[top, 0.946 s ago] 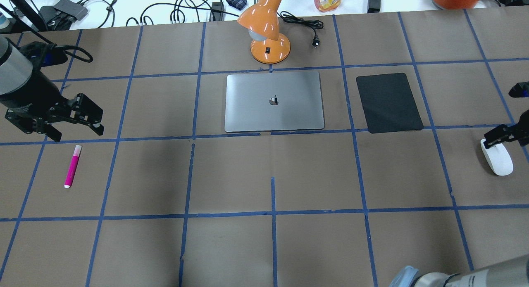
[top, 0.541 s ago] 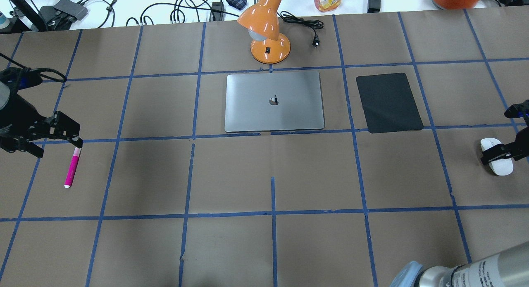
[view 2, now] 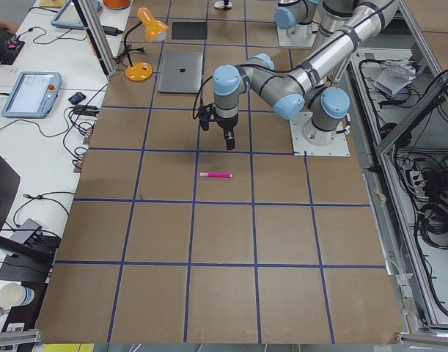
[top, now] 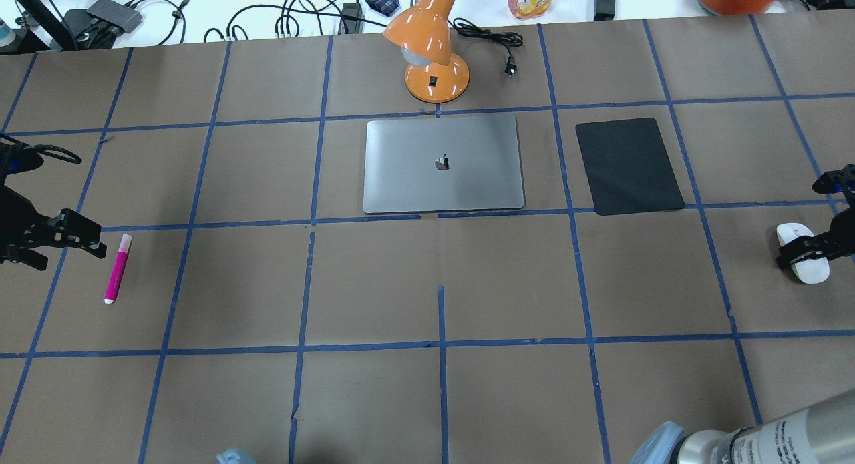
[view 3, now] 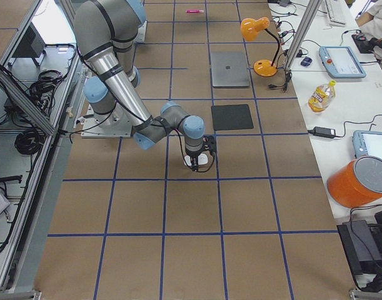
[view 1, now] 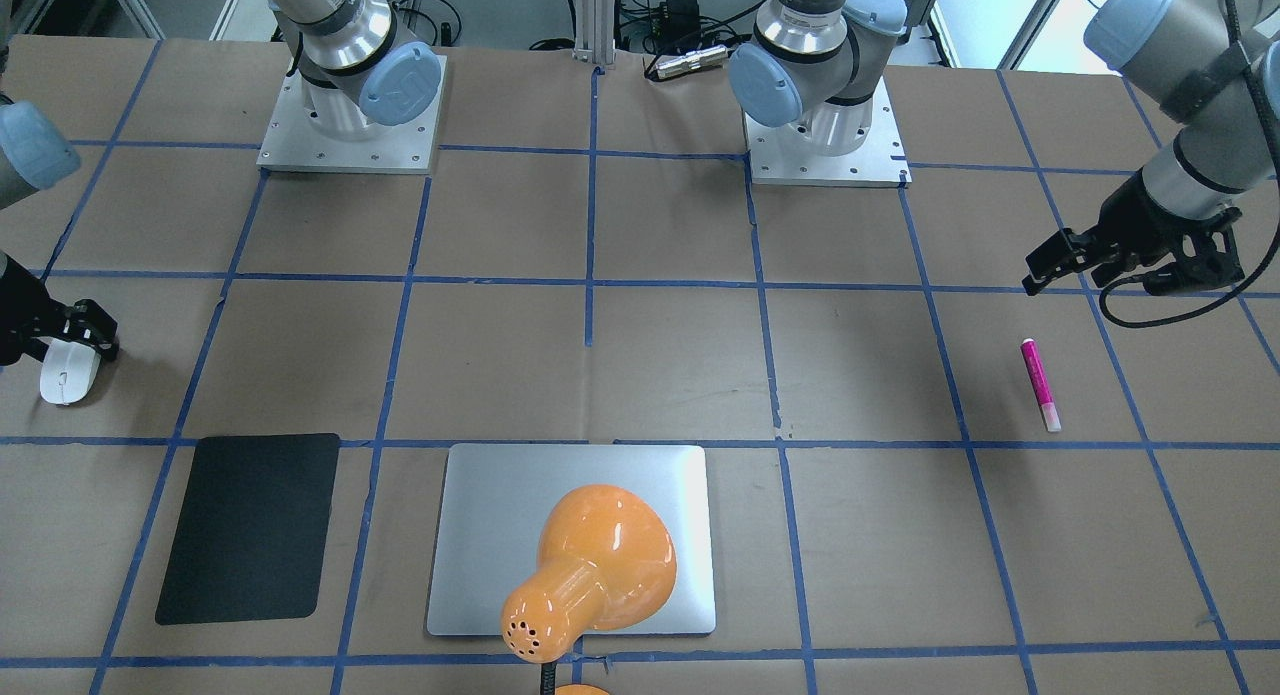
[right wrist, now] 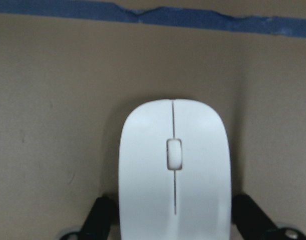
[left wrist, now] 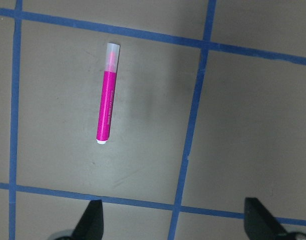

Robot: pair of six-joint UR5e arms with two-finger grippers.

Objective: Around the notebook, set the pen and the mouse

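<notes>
The magenta pen [top: 117,268] lies on the brown paper at the table's left, seen also in the front view as pen [view 1: 1038,383]. My left gripper [top: 57,247] hangs open just left of its pale end. The left wrist view shows the pen [left wrist: 106,100] ahead of the wide-apart fingertips [left wrist: 92,222]. The white mouse [top: 811,270] sits at the far right. My right gripper [top: 811,247] is down over it, closing, with its fingers [right wrist: 100,215] flanking the mouse [right wrist: 175,170] closely. The silver notebook [top: 414,177] lies flat at the table's middle back.
An orange desk lamp [top: 431,50] stands just behind the notebook and leans over it in the front view [view 1: 600,565]. A black pad [top: 628,165] lies right of the notebook. Cables and gear line the white bench at the back.
My left gripper has moved left and toward the near side, ending beside the pen's pale end. My right gripper came down astride the mouse and is now closing.
</notes>
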